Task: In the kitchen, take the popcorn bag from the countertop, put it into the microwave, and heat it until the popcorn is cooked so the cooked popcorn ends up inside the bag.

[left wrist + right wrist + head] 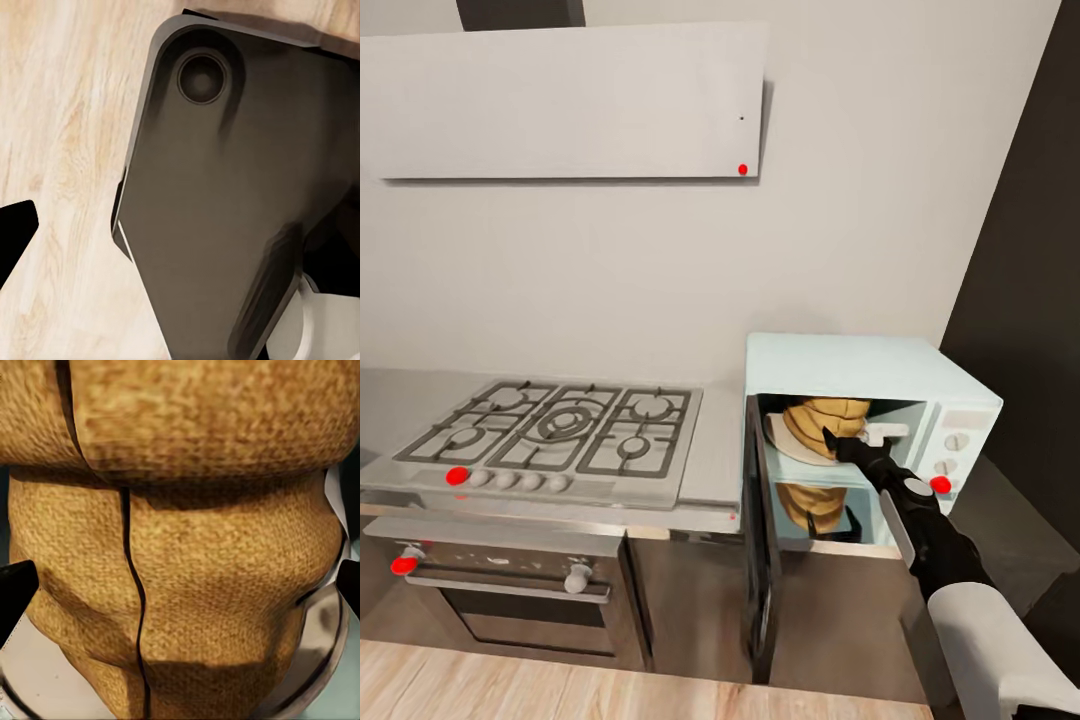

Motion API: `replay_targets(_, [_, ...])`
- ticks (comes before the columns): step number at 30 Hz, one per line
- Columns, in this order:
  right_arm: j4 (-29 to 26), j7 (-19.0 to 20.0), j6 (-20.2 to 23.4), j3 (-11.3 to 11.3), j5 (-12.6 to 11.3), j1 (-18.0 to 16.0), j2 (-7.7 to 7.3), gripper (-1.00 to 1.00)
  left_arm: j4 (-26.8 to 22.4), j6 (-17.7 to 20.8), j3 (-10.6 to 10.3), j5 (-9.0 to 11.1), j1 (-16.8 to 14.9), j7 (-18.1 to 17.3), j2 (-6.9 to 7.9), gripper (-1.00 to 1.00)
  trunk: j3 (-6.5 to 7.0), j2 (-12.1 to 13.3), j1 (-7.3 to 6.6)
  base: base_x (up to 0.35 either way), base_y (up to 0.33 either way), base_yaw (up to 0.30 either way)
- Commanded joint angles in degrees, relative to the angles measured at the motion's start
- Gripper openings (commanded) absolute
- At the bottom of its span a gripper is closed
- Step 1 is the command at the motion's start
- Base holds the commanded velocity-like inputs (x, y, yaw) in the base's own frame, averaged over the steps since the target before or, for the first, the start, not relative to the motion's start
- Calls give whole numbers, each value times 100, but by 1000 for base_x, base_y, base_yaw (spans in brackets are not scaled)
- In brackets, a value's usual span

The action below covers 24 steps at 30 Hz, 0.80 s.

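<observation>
The pale blue microwave [880,360] stands on the grey countertop [722,470] with its dark door [760,545] swung open. Inside it, the tan popcorn bag [826,414] rests on a white plate [790,445]. My right gripper [840,440] reaches into the cavity at the bag's front. In the right wrist view the bag [195,555] sits very close, with the two black fingertips [15,592] spread wide on either side of it, open. A black fingertip [16,229] of my left gripper hangs over the wooden floor.
A gas hob [555,425] and a built-in oven [510,590] lie left of the microwave. A white hood [560,100] hangs on the wall above. A dark tall panel [1030,250] stands to the right. My dark base [225,210] shows in the left wrist view.
</observation>
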Motion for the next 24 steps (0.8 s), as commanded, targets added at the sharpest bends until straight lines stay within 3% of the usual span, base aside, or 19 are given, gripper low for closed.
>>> replay_targets(1, [-25, 67, 37, -14, -34, -3, 2, 100, -2, -12, 13, 12, -1, 2, -3, 100, -6, -4, 1, -14, -3, 0])
replay_targets(6, [-177, 81, 90, -14, 19, -3, 13, 100, -2, -12, 18, 14, -1, 10, -7, 100, -6, -4, 1, -303, 0, 0])
replay_targets(10, [-324, 80, 202, -14, 205, -3, 47, 100, -2, -12, 20, 14, -1, 10, -6, 100, -6, -4, 1, -317, 0, 0])
replay_targets(24, [-367, 72, 457, -14, 225, -3, 58, 100, -2, -12, 22, 14, -1, 10, -14, 100, -6, -4, 1, -317, 0, 0])
